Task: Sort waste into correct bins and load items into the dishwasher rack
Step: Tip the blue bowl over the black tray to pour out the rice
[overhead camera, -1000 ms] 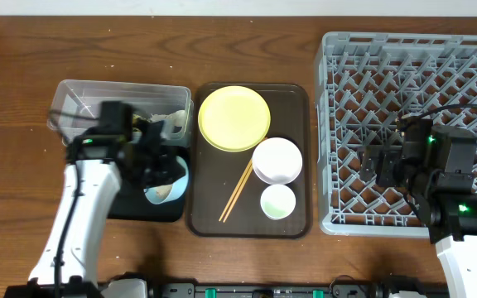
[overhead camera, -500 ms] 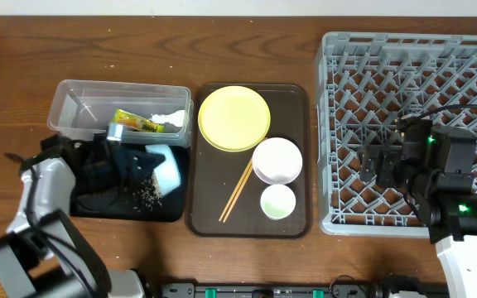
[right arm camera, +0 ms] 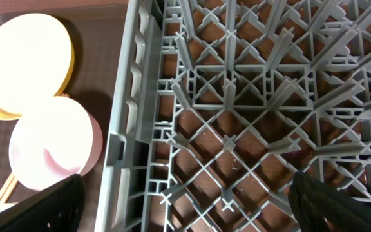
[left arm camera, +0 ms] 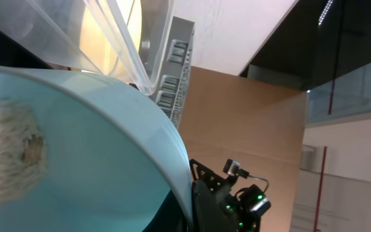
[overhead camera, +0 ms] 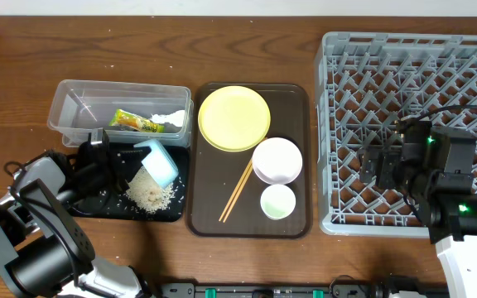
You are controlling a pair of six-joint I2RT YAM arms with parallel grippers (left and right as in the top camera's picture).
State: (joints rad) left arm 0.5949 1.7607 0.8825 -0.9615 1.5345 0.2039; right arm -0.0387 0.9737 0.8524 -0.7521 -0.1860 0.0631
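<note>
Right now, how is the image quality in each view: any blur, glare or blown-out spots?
Overhead: evenly lit and sharp, no strong glare. Left wrist: the light-blue bowl fills the frame too close and looks soft, with bright backlight through the clear tub. Right wrist: the dishwasher rack is crisp, the yellow-green plate is blown out, the fingers are dark blurs.
</note>
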